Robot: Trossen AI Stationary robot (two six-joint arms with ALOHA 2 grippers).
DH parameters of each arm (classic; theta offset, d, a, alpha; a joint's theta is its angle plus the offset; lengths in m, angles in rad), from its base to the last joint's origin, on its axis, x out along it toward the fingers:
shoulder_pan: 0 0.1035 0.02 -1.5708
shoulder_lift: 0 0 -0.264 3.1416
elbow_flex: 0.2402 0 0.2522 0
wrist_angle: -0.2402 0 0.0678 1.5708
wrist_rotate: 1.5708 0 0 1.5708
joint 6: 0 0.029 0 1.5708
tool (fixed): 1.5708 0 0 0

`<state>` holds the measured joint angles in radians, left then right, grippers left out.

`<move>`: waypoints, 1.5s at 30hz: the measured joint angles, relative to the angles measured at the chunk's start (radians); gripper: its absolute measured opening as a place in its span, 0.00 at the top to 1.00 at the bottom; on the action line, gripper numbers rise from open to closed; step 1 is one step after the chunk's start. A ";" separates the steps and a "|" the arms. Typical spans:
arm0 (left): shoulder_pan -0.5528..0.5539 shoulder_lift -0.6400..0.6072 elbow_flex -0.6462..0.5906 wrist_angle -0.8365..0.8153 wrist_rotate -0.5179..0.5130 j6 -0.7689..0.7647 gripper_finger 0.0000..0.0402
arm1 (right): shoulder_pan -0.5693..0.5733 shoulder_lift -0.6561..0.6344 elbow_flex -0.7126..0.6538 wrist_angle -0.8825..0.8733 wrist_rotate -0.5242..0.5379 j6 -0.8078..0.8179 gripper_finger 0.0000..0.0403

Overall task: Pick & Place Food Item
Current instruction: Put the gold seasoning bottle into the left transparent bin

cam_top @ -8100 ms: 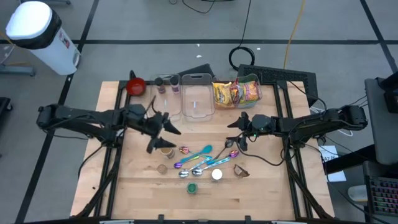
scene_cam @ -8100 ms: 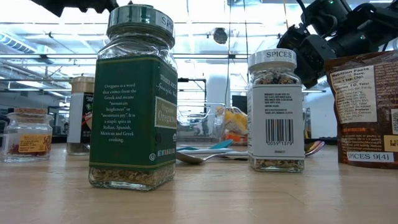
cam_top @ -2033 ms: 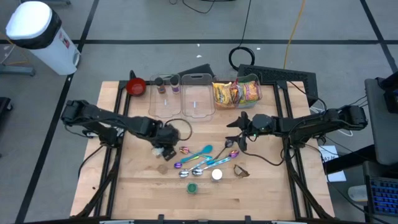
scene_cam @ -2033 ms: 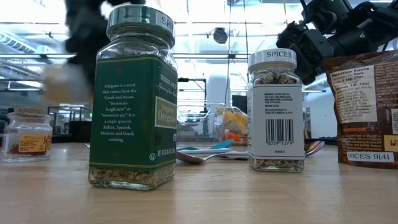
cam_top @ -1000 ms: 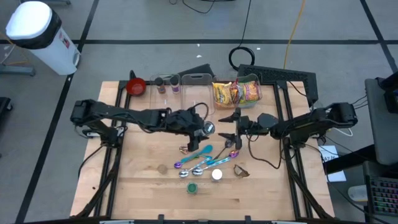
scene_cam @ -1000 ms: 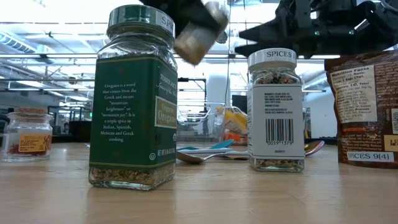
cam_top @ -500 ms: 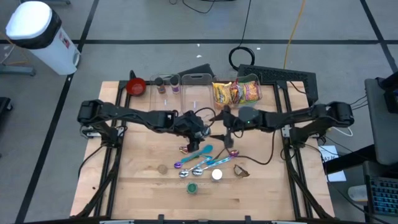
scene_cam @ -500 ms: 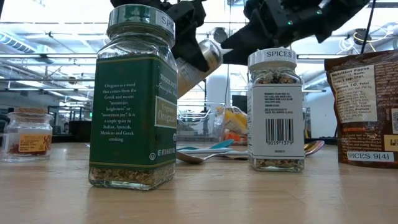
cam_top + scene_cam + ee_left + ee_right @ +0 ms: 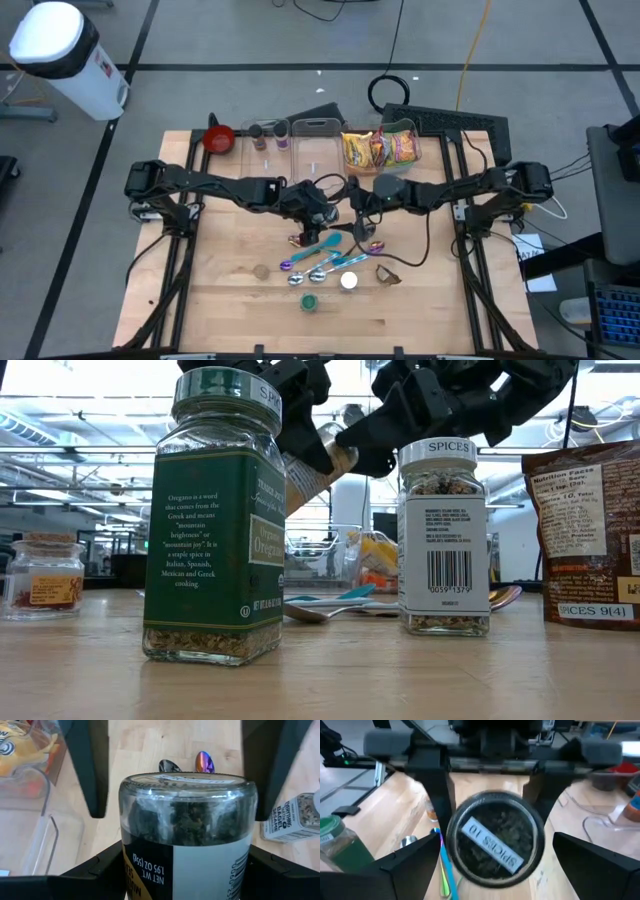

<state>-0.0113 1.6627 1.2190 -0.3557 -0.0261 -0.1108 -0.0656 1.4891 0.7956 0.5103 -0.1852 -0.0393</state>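
Observation:
A glass spice jar (image 9: 186, 835) with dark herbs and a round lid (image 9: 495, 842) hangs in the air over the table's middle (image 9: 336, 203). My left gripper (image 9: 185, 865) reaches in from the table's left and is shut on it. My right gripper (image 9: 496, 840) comes level from the table's right and is open. Its two fingers (image 9: 90, 765) stand on either side of the jar's bottom end; I cannot tell whether they touch it. In the low view the jar (image 9: 312, 470) is tilted, bottom end higher. My left gripper pinches the jar's glass body (image 9: 131, 862) between its two fingers, one on each side, away from the bottom end. The fingers come from the table's left, slanting down. The jar is lifted clear of the table and tilted, its bottom end sticking out toward my right gripper.
Below lie several spoons (image 9: 320, 255). Near the front stand a green oregano jar (image 9: 215, 520), a spices jar (image 9: 444, 540) and a brown pouch (image 9: 590, 530). Clear containers (image 9: 318, 160), one with snack bags (image 9: 380, 148), and a red bowl (image 9: 219, 138) line the far edge.
My right gripper has moved toward the table's left and levelled out, its fingers coming up around the jar's bottom end. My left gripper has picked up the jar, which has tipped and now hangs higher.

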 joint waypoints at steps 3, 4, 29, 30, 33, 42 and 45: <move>0.000 0.000 0.000 0.000 0.001 0.000 0.31 | -0.001 -0.001 0.000 0.027 -0.001 0.000 0.06; 0.000 0.000 0.000 0.000 0.001 0.000 0.31 | -0.001 -0.001 0.000 0.029 -0.002 0.000 0.06; -0.008 -0.014 0.000 0.018 0.032 -0.041 0.08 | -0.005 -0.014 -0.002 -0.061 -0.056 -0.033 0.37; -0.008 -0.023 0.000 0.018 0.032 -0.043 0.05 | -0.007 -0.024 -0.003 -0.076 -0.052 -0.033 0.37; -0.001 -0.071 0.000 0.006 0.033 -0.047 0.03 | -0.013 -0.065 -0.002 -0.118 -0.014 -0.030 0.37; 0.004 -0.242 -0.074 0.153 0.018 0.096 0.11 | -0.013 -0.265 -0.126 -0.067 0.052 0.009 0.37; 0.020 -0.281 -0.189 0.316 0.004 0.124 0.12 | -0.016 -0.335 -0.233 0.099 0.102 0.048 0.37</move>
<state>0.0088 1.3819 1.0302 -0.0402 -0.0226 0.0128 -0.0814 1.1543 0.5625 0.6090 -0.0836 0.0083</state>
